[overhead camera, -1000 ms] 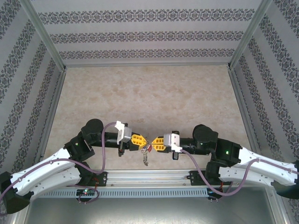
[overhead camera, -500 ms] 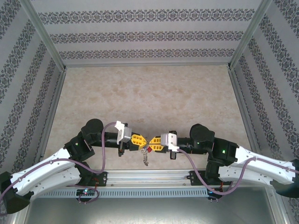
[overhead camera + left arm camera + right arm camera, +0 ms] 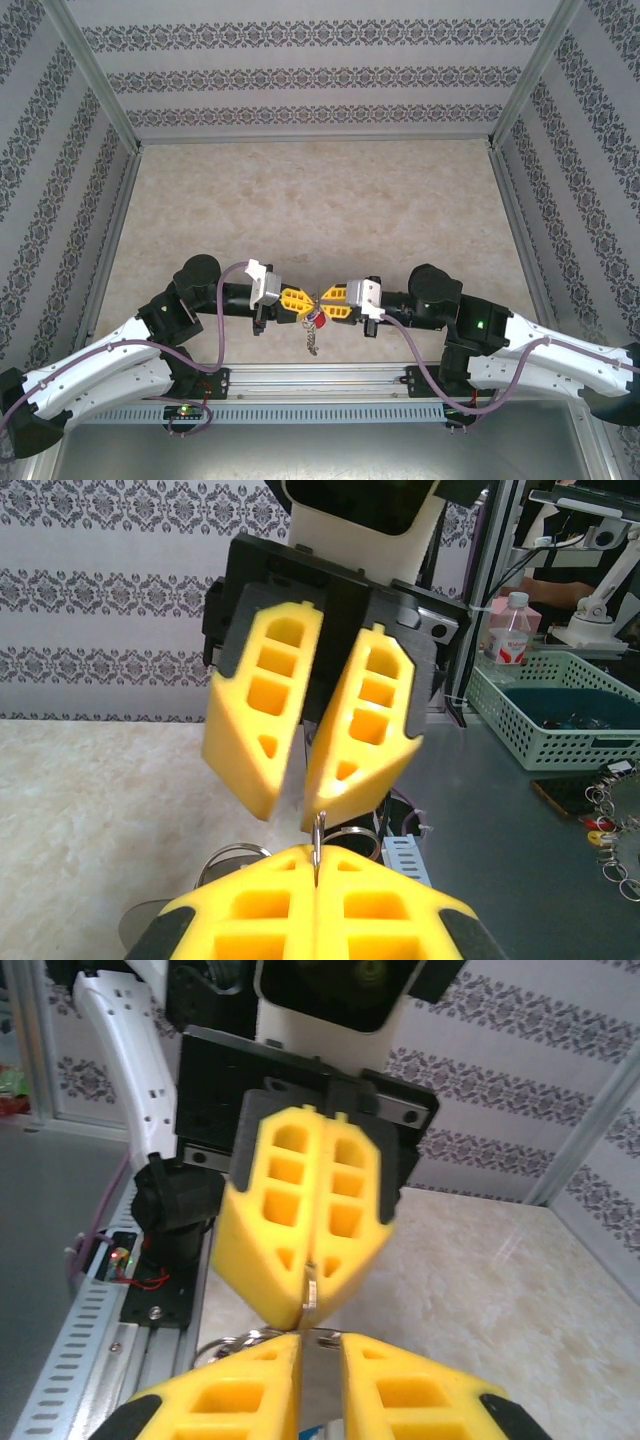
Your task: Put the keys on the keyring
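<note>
My left gripper [image 3: 309, 301] and right gripper [image 3: 326, 302] meet tip to tip, well above the table's near edge. The left gripper [image 3: 318, 852] is shut on the keyring [image 3: 318, 832], a thin metal loop standing edge-on out of its fingertips. The same keyring [image 3: 312, 1285] pokes from the left gripper [image 3: 308, 1306] in the right wrist view. My right gripper [image 3: 320, 1338] has a narrow gap between its jaws, its tips right at the loop. Under the tips hang the keys [image 3: 317, 320] with a red tag and a short chain [image 3: 312, 343].
The beige table [image 3: 320, 210] stretches away behind the grippers, walled by patterned panels. An aluminium rail [image 3: 320, 380] runs just below the hanging chain. Beside the cell stand a green basket [image 3: 560, 705] and a bottle [image 3: 510, 630].
The right gripper has barely moved, its tips still close to the left gripper's, and its jaws have parted slightly. The left arm has stayed put, still clamped on the loop.
</note>
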Robot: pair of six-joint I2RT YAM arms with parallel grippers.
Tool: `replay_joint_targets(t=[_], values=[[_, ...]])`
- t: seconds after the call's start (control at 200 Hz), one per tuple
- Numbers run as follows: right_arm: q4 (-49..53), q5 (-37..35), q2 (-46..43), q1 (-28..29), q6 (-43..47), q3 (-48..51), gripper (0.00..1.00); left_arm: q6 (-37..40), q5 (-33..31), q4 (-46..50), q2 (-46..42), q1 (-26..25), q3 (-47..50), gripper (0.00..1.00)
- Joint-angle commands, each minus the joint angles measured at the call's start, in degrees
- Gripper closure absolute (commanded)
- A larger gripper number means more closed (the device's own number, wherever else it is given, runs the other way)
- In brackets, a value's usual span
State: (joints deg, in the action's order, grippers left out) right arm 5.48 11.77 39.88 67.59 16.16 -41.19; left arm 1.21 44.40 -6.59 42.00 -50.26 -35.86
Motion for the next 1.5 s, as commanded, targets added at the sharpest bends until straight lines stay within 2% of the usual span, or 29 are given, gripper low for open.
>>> replay_joint_targets(t=[0.0,0.11,0.365,0.829,1.284,1.334,1.444,1.499], values=[[-2.1,-1.5,-0.6,-0.5,-1.4,-0.1,0.81,-0.5,1.8,-4.0,-0.9,-0.5,0.0,1.0],[-2.3,-0.7,-0.4,-0.4,-1.6,-0.2,0.81,-0.5,1.8,-4.0,-1.0,-0.5,0.1,1.0],[-2.0,7.4,-0.5,-0.5,-2.0,0.1,0.79,-0.1,1.3,-3.4,-1.1,-0.5,0.1,1.0],[-3.5,5.5,0.3,-1.4,-2.8,0.1,0.8,-0.2,2.3,-3.7,-1.1,-0.5,0.0,1.0],[-2.1,8.0,2.6,-2.2,-3.4,-0.7,0.8,0.2,1.8,-3.6,-1.0,-0.5,-0.1,1.0],[-1.8,8.2,2.7,-2.4,-3.4,-0.7,0.82,0.4,1.8,-3.6,-1.0,-0.5,-0.2,1.0],[-1.3,8.0,2.7,-2.9,-3.3,-1.1,0.96,0.5,1.4,-3.2,-0.9,-0.5,-0.2,1.0],[-0.8,7.3,2.7,-3.1,-3.0,-1.3,1.0,0.6,0.9,-2.8,-0.8,-0.5,-0.4,1.0]])
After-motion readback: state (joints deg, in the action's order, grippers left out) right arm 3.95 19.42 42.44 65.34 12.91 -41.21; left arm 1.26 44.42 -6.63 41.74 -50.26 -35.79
